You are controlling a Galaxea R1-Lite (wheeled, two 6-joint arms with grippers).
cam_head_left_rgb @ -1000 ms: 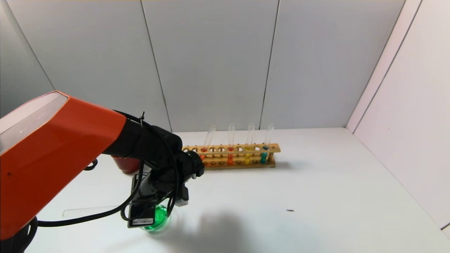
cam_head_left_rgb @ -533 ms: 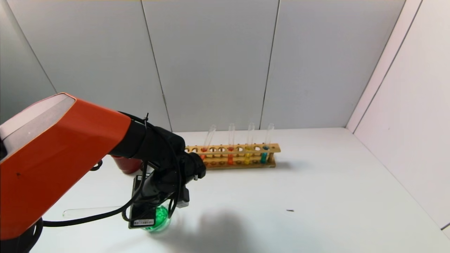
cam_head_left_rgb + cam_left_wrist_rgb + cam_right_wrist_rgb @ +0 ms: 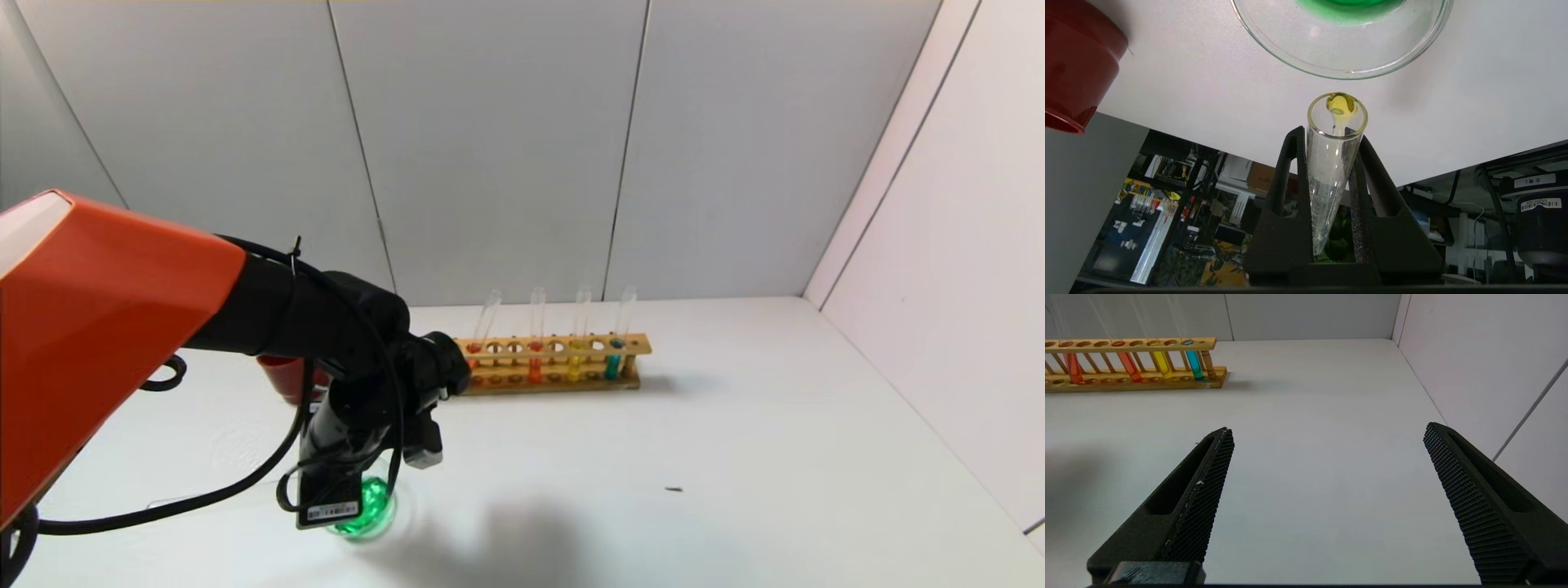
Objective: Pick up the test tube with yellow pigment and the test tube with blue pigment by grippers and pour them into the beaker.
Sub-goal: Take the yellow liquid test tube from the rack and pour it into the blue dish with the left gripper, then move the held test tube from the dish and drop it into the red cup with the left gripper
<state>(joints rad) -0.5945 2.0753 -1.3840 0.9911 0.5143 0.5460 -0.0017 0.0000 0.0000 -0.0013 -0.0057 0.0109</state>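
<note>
My left gripper is shut on a test tube with yellow pigment. The tube is tipped mouth-first toward the beaker, and a little yellow liquid sits at its mouth, close to the rim. The beaker holds green liquid and lies partly under my left wrist. Another yellow tube and a test tube with blue pigment stand in the wooden rack; both also show in the right wrist view. My right gripper is open and empty above bare table.
Two orange-red tubes stand in the rack's left part. A dark-red cup stands behind the left arm, left of the rack. A small dark speck lies on the table at the right. Walls close the back and right.
My left gripper has barely moved and is still over the beaker. The rack and the right gripper have not moved.
</note>
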